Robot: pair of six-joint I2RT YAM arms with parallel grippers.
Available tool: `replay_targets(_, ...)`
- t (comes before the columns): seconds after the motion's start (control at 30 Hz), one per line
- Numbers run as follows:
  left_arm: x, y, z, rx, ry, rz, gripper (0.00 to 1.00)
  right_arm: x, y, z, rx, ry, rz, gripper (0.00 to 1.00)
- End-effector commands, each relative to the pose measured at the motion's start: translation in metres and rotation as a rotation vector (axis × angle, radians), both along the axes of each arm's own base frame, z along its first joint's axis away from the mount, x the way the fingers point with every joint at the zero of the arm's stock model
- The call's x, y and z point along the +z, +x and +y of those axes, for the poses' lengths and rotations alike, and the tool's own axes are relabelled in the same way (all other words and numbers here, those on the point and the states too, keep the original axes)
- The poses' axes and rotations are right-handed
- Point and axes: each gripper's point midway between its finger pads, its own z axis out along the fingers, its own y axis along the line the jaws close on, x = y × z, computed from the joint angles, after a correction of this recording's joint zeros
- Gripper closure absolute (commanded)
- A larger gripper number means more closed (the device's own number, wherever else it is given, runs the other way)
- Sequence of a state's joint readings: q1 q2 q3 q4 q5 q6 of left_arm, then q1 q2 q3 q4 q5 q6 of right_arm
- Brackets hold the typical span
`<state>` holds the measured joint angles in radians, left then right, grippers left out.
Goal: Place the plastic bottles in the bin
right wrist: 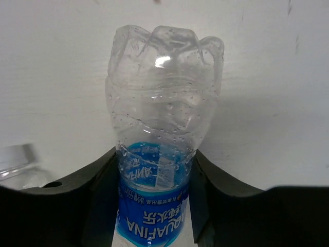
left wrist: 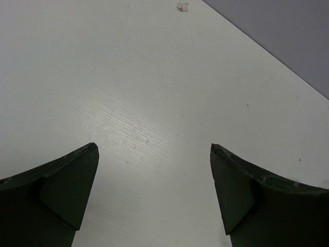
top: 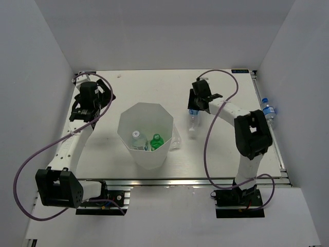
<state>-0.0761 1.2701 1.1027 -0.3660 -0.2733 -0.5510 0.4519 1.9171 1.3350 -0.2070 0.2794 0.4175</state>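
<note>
The white octagonal bin (top: 129,121) stands mid-table with a green bottle (top: 157,141) and a clear bottle (top: 137,139) inside. Another clear bottle (top: 176,140) lies against the bin's right side. My right gripper (top: 194,111) is shut on a clear bottle with a blue label (top: 192,124). In the right wrist view the fingers (right wrist: 100,180) press the label's sides (right wrist: 154,206), gripper centre (right wrist: 157,172), and the bottle's base points away. A further blue-labelled bottle (top: 268,111) lies at the table's right edge. My left gripper (top: 100,98) is open and empty over bare table (left wrist: 154,149).
White walls close off the back and both sides of the table (top: 149,87). A metal rail (top: 180,181) runs along the near edge. A small white scrap (left wrist: 182,6) lies near the back wall. A clear object (right wrist: 18,167) shows at the right wrist view's lower left.
</note>
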Motion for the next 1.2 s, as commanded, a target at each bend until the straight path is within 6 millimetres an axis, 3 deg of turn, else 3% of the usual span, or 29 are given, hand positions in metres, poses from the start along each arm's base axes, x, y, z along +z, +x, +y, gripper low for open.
replay_targets(0.0,0.029,-0.011,-0.003,-0.002,-0.034,-0.099,0.02,0.195,0.034,0.017,0.145,0.088,-0.470,0.75)
replay_targets(0.03,0.027,-0.013,-0.002,0.006,-0.041,-0.101,0.02,0.227,0.028,0.026,0.210,0.131,-0.545,0.74)
replay_targets(0.07,0.018,-0.016,-0.001,0.014,-0.039,-0.081,0.02,0.278,0.005,0.040,0.341,0.210,-0.653,0.75)
replay_targets(0.13,0.012,-0.016,-0.002,0.012,-0.044,-0.069,0.02,0.336,-0.017,0.057,0.470,0.297,-0.805,0.75)
replay_targets(0.17,0.010,-0.017,-0.002,0.010,-0.045,-0.065,0.02,0.358,-0.041,0.074,0.593,0.343,-0.839,0.74)
replay_targets(0.2,0.009,-0.017,-0.003,0.003,-0.047,-0.062,0.02,0.366,-0.053,0.083,0.670,0.343,-0.849,0.73)
replay_targets(0.23,0.009,-0.017,-0.004,-0.002,-0.044,-0.066,0.02,0.387,-0.067,0.092,0.731,0.371,-0.883,0.73)
replay_targets(0.27,0.012,-0.018,-0.004,-0.005,-0.043,-0.076,0.02,0.391,-0.097,0.118,0.886,0.422,-0.877,0.72)
replay_targets(0.3,0.012,-0.019,-0.004,-0.007,-0.042,-0.081,0.02,0.394,-0.113,0.130,0.970,0.421,-0.894,0.71)
replay_targets(0.33,0.013,-0.020,-0.004,-0.013,-0.038,-0.088,0.02,0.393,-0.145,0.155,1.087,0.457,-0.881,0.69)
replay_targets(0.37,0.017,-0.022,-0.004,-0.013,-0.036,-0.104,0.02,0.391,-0.162,0.165,1.149,0.458,-0.881,0.63)
replay_targets(0.43,0.016,-0.024,-0.001,-0.005,-0.027,-0.102,0.02,0.382,-0.191,0.189,1.242,0.459,-0.876,0.56)
replay_targets(0.53,0.015,-0.026,0.002,0.013,-0.018,-0.094,0.02,0.357,-0.211,0.205,1.297,0.486,-0.780,0.44)
replay_targets(0.63,0.015,-0.025,0.000,0.003,-0.026,-0.095,0.02,0.345,-0.216,0.212,1.318,0.499,-0.741,0.32)
replay_targets(0.67,0.015,-0.024,0.000,0.002,-0.029,-0.098,0.02,0.341,-0.216,0.214,1.328,0.501,-0.720,0.17)
replay_targets(0.7,0.014,-0.024,-0.002,-0.003,-0.031,-0.097,0.02,0.341,-0.217,0.214,1.336,0.502,-0.712,0.11)
replay_targets(0.77,0.013,-0.024,0.000,-0.001,-0.025,-0.099,0.02,0.337,-0.218,0.213,1.350,0.481,-0.697,0.11)
replay_targets(1.0,0.013,-0.026,0.005,0.021,-0.007,-0.100,0.02,0.367,-0.195,0.199,1.215,0.402,-0.771,0.11)
replay_targets(1.1,0.012,-0.026,0.008,0.034,0.009,-0.088,0.02,0.369,-0.161,0.174,1.026,0.387,-0.752,0.11)
replay_targets(1.17,0.011,-0.027,0.010,0.039,0.017,-0.082,0.02,0.361,-0.133,0.146,0.928,0.404,-0.720,0.11)
